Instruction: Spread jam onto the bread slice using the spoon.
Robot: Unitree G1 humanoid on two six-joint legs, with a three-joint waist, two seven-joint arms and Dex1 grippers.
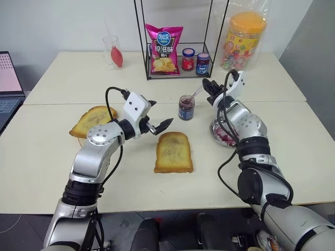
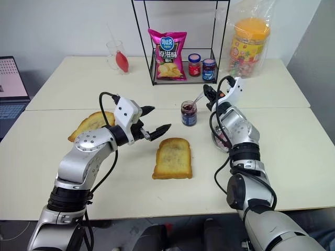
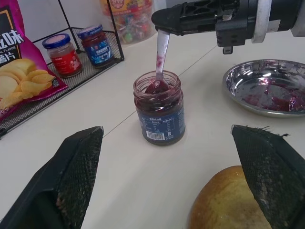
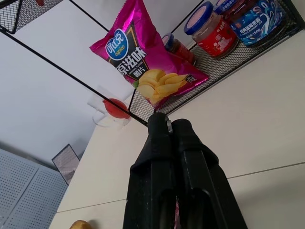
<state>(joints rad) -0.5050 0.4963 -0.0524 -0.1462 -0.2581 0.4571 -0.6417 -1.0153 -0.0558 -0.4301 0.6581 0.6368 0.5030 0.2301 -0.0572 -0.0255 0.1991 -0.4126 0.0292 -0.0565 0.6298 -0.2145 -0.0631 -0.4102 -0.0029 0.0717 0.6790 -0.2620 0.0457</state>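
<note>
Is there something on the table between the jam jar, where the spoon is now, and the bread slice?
Nothing visible. The spoon, held by the right gripper, dips in the jam; bare table lies between jar and bread slice.

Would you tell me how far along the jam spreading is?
Done: the right gripper is shut on the slim silver spoon. In hand: its bowl sits in the dark jam in the small clear glass jar. Left: the thick toasted bread slice shows no jam; the left gripper hangs open.
</note>
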